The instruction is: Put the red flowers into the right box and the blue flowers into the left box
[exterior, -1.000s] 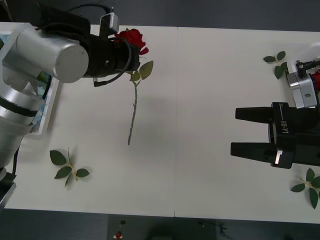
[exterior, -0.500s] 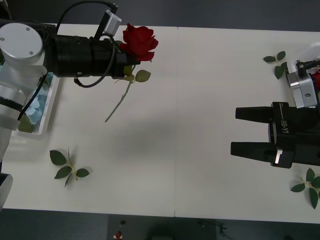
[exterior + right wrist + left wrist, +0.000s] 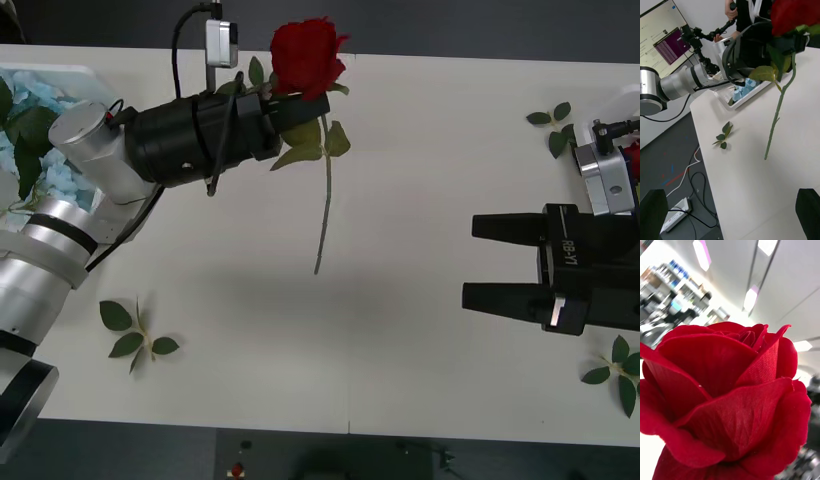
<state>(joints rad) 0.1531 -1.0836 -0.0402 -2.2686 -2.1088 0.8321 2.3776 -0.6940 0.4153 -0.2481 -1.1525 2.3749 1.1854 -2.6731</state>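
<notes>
Front view: left gripper point(image 3: 300, 108), black, up near the far edge of the pale worktop point(image 3: 430, 200), fingers closed on a red cloth rose point(image 3: 306, 55) just under its bloom. Rose lifted off the worktop, bloom on top, thin green stem hanging down with its tip in the air. Green leaves just below the bloom. White plastic basket with solid sides point(image 3: 60, 72) at the far left corner, with pale-blue flower clusters point(image 3: 30, 90) and big green leaves inside. Loose green leaf sprig point(image 3: 135, 335) lying flat near the front left. Right gripper point(image 3: 500, 262), black, high over the right side, well apart from the rose, fingers spread open with nothing between them. More leaf sprigs point(image 3: 552, 125) far right and near the front right corner. Small bit of a white plain bin point(image 3: 625, 100) at the right edge.

Left wrist view: red bloom very close, petals open.

Right wrist view: same rose hanging from the left gripper, basket behind it.
</notes>
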